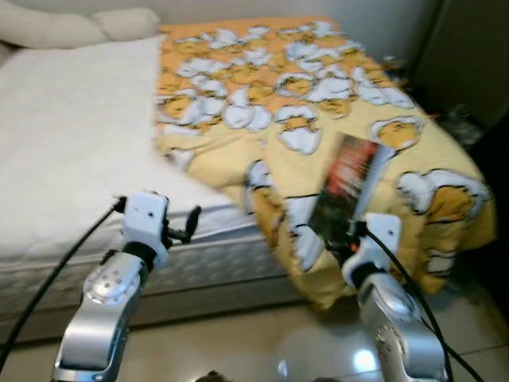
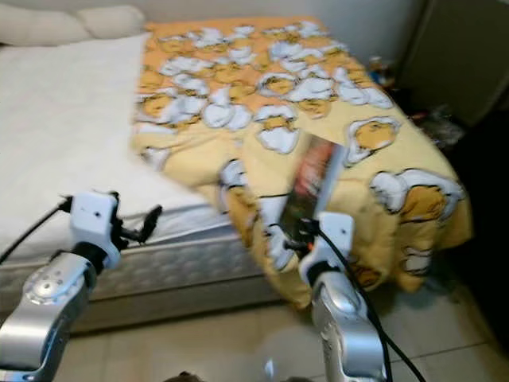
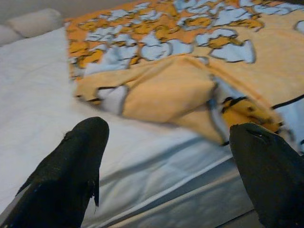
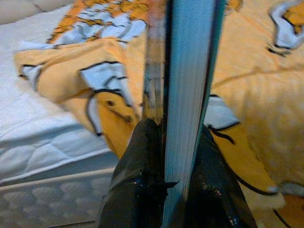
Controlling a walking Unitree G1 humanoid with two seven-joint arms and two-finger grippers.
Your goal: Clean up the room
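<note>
A thin dark book (image 1: 347,185) with a red and black cover stands up over the yellow blanket (image 1: 310,87), and my right gripper (image 1: 340,237) is shut on its lower edge. In the right wrist view the book's page edge (image 4: 190,80) runs between the two black fingers (image 4: 142,185). The blanket, printed with white and orange cartoon figures, covers the right half of the bed and hangs over its foot. My left gripper (image 1: 189,224) is open at the foot of the bare white mattress (image 1: 71,151), its fingers (image 3: 71,171) spread apart and holding nothing.
Two pale pillows (image 1: 75,25) lie at the head of the bed. A dark cabinet (image 1: 469,56) stands to the right with small clutter (image 1: 453,119) on the floor beside it. The floor (image 1: 262,342) is glossy beige tile.
</note>
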